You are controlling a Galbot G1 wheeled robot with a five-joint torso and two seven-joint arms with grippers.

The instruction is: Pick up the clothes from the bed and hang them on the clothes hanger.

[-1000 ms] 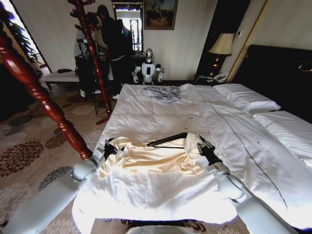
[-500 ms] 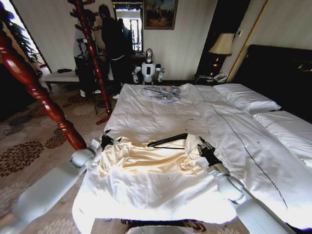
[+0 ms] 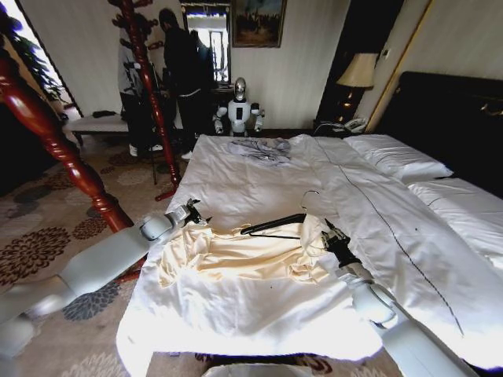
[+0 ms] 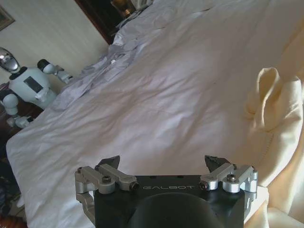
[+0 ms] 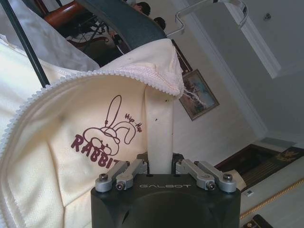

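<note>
On bed: clothes thin, floppy, likely slippery. Right gripper fingers pinch collar edge; left gripper fingers spread, empty.

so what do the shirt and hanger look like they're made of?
Shirt: thin woven cloth, cream, faint sheen; it crumples in soft folds, with a zip edge and printed logo in the right wrist view. Hanger: black bars, probably plastic or coated metal, with a bare silver wire hook. Right pincer is shut on the shirt.

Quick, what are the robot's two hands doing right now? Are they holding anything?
Left gripper: open, holding nothing, above the white bed sheet.
Right gripper: jaws closed on the pale cream-yellow thin-fabric garment.
</note>
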